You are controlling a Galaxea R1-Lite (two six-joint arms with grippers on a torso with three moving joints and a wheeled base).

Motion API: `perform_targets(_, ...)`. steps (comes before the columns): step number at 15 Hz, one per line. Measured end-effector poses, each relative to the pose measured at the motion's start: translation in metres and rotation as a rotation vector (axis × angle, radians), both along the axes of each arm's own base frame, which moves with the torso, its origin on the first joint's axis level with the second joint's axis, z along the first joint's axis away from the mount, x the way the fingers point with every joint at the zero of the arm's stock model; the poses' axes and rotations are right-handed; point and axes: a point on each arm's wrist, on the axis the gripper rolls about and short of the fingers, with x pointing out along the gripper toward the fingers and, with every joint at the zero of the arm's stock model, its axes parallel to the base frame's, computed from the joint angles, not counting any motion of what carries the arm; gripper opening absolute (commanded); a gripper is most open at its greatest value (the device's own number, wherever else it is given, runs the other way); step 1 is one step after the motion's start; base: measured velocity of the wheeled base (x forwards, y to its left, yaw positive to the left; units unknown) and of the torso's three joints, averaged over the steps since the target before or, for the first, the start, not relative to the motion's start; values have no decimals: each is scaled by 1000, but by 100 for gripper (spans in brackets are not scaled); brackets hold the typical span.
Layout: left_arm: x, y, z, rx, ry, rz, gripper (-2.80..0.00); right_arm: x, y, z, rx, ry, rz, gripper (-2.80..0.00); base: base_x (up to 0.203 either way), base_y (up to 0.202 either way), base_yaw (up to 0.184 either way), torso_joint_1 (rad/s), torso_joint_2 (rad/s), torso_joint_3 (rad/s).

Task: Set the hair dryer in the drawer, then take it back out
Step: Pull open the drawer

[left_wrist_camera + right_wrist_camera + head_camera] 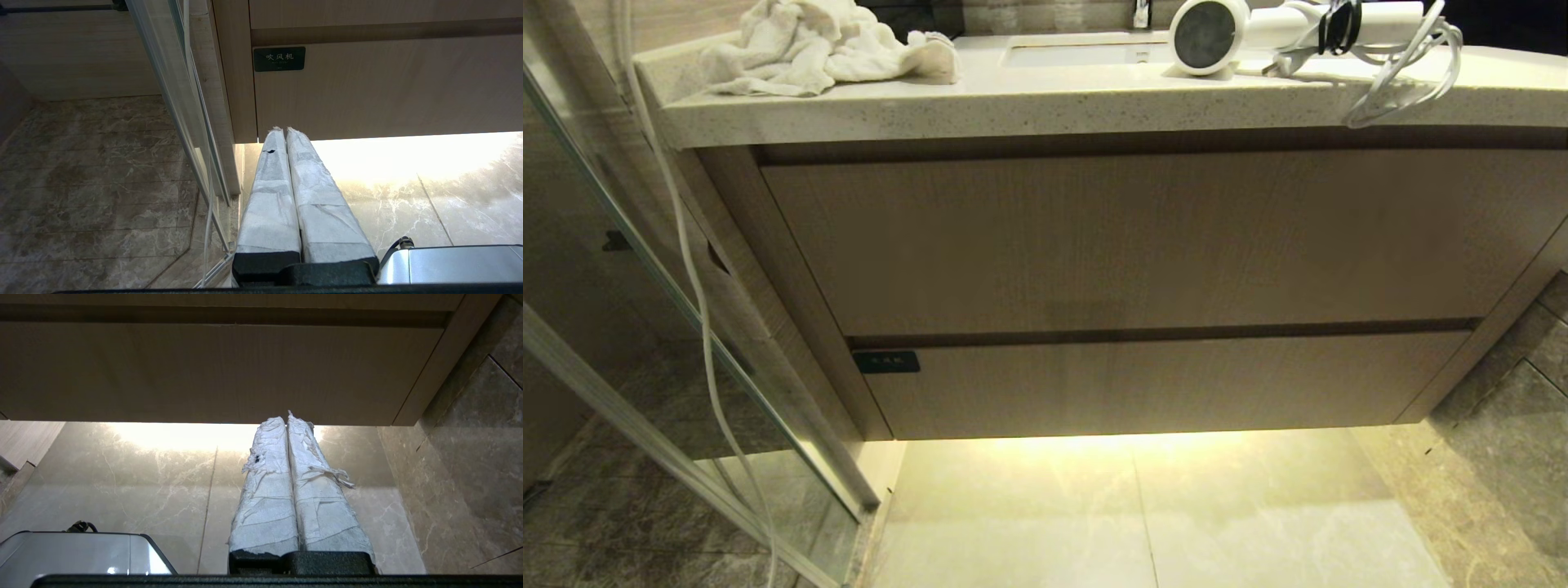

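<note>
Your white hair dryer (1258, 33) with its short fat barrel, dark grey round end and cord bundled under a black strap lies on the pale speckled stone worktop (1029, 106), toward the right, beside the sink basin (1078, 53); a loop of its white cord hangs over the front edge. A crumpled white towel (809, 45) sits at the worktop's left end. Below, the wide, shallow light-brown wood-grain drawer (1168, 384) — the lower front, with a small black rectangular label (886, 362) at its left end — is fully shut, under a taller unlabelled wood-grain front (1127, 241). Neither arm shows in your head view. In the wrist views, the left end effector (284, 130) has its white-wrapped fingers pressed together, holding nothing, low before the drawer's labelled left end. The right end effector (286, 418) is likewise closed and empty — low before the drawer's right part, above the lit marble floor (163, 465). A glass panel (645, 327) stands left of the cabinet.
</note>
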Motion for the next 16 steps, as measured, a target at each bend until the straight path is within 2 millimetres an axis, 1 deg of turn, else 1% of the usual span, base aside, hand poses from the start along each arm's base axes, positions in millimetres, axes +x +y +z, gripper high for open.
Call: perform_targets(16, 0, 0, 0, 0, 0, 0, -280, 0, 0, 0, -5, 1, 4, -280, 0, 0, 0, 0, 0, 0)
